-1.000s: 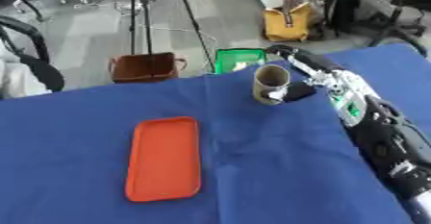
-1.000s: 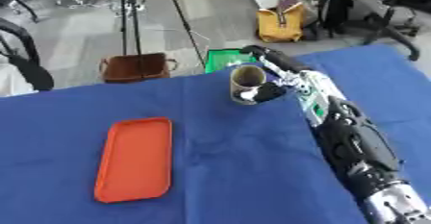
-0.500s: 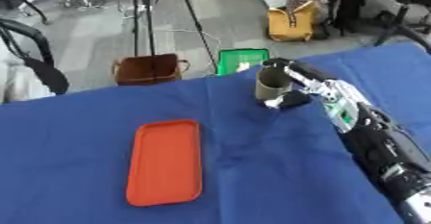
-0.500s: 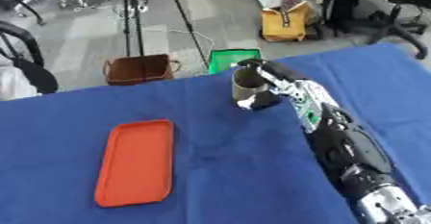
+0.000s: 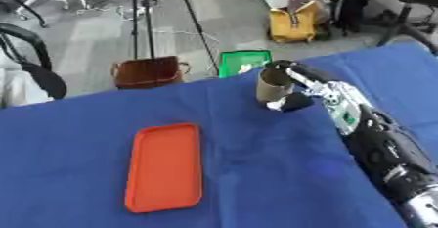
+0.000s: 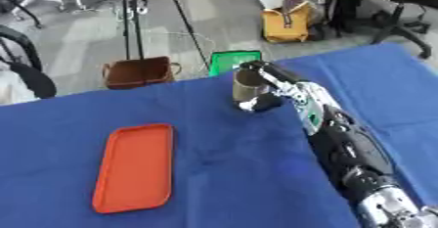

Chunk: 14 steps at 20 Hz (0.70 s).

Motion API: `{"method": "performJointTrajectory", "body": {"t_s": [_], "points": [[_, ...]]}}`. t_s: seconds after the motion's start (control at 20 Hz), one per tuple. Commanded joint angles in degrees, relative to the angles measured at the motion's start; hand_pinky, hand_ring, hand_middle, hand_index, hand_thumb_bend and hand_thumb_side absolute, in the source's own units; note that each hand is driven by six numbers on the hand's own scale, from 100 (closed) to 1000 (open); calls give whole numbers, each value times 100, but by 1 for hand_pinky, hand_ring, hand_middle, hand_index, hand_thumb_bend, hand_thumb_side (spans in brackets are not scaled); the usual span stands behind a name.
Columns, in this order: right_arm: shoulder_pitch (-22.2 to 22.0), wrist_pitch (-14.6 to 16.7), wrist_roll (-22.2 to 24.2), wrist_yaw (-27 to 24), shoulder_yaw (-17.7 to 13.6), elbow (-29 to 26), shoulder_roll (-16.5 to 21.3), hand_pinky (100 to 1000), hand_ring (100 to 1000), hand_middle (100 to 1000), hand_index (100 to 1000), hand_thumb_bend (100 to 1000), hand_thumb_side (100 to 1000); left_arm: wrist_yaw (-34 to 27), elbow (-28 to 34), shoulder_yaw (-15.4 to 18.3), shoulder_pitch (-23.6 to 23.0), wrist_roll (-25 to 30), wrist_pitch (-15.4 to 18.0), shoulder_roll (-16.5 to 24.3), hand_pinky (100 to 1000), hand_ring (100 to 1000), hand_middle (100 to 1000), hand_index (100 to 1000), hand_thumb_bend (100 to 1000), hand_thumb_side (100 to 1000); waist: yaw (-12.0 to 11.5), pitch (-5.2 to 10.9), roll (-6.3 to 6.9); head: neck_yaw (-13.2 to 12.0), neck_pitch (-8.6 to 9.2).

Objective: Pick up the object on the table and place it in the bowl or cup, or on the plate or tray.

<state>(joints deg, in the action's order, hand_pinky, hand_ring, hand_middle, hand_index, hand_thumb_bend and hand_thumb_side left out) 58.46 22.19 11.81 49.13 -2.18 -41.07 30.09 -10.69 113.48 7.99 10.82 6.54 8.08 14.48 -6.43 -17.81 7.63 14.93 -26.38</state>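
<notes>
On the blue-clothed table (image 5: pixel 102 124), far from the orange tray (image 5: pixel 164 166), the right hand (image 5: pixel 295 92) curls round an upright brown tube (image 5: pixel 273 85), seemingly light, hollow and crushable, best held mid-wall.

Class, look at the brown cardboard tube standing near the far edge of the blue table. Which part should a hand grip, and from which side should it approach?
Grip the cardboard tube around its round side wall, about mid-height, coming from its right, where the right hand already is. It stands upright with its open end up, so fingers and thumb can wrap opposite sides.
</notes>
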Motion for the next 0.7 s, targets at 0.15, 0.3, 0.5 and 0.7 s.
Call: {"method": "performJointTrajectory", "body": {"t_s": [0.15,0.3,0.5,0.7], "points": [[120,62,-112,-60,-4,-323,192,1000,974,934,989,548,454,-32,111,24,15,13,-1,57,487,849,776,887,661,508,9,105,-29,34,69],[160,61,-155,-119,13,-476,216,1000,973,933,989,549,451,-33,111,24,11,14,-5,63,487,849,776,887,661,508,12,123,-38,41,61],[161,-44,-156,-54,-11,-373,227,1000,973,933,989,549,453,-35,111,23,9,17,-3,66,487,849,776,887,660,509,-12,125,-39,55,80],[94,-112,-120,17,-54,-117,232,1000,973,932,990,546,458,-35,111,24,6,17,6,57,486,849,776,887,658,512,-30,105,-22,61,86]]}}
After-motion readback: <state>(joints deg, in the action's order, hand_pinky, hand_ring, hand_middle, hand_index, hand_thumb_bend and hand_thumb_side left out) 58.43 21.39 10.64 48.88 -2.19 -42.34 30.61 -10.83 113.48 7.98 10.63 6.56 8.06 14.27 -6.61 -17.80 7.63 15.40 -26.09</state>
